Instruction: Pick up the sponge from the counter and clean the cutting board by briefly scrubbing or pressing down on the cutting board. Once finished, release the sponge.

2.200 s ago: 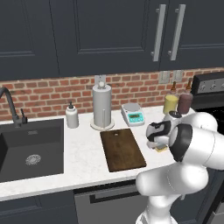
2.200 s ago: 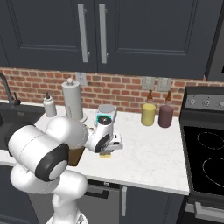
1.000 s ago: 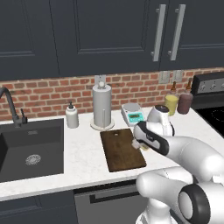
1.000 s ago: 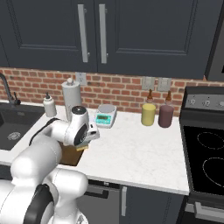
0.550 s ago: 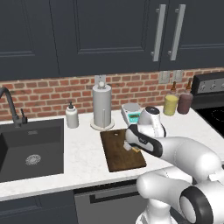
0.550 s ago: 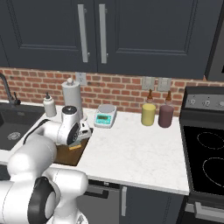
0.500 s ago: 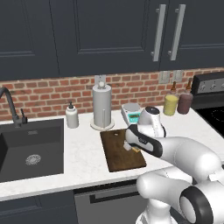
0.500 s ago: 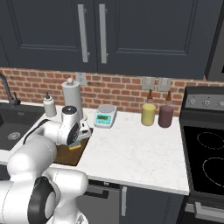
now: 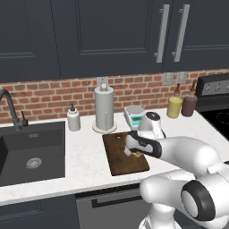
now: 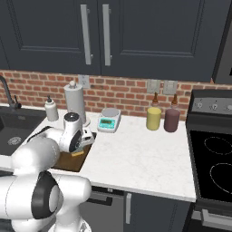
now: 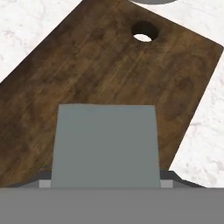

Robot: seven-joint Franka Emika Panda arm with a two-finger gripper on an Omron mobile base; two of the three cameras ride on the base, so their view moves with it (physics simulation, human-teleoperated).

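Brick ran behind the white desk (image 9: 89,156), where a towel roll (image 9: 104,108), a soap bottle (image 9: 73,118) and a scale (image 9: 134,115) stood just past the board (image 9: 118,159), with a sink (image 9: 29,152) to its left and two jars (image 10: 154,118) well off to the right. The hand (image 9: 134,151) was low over the board's right side, closed on the sponge (image 10: 78,153), whose grey top (image 11: 105,146) hid the nearer wood in the hand view. Beyond it the board's round hole (image 11: 145,31) sat near the far short end.

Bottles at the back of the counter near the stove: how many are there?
2. A yellow bottle and a dark reddish bottle stand side by side by the brick wall, left of the stove. A separate white soap dispenser stands by the sink.
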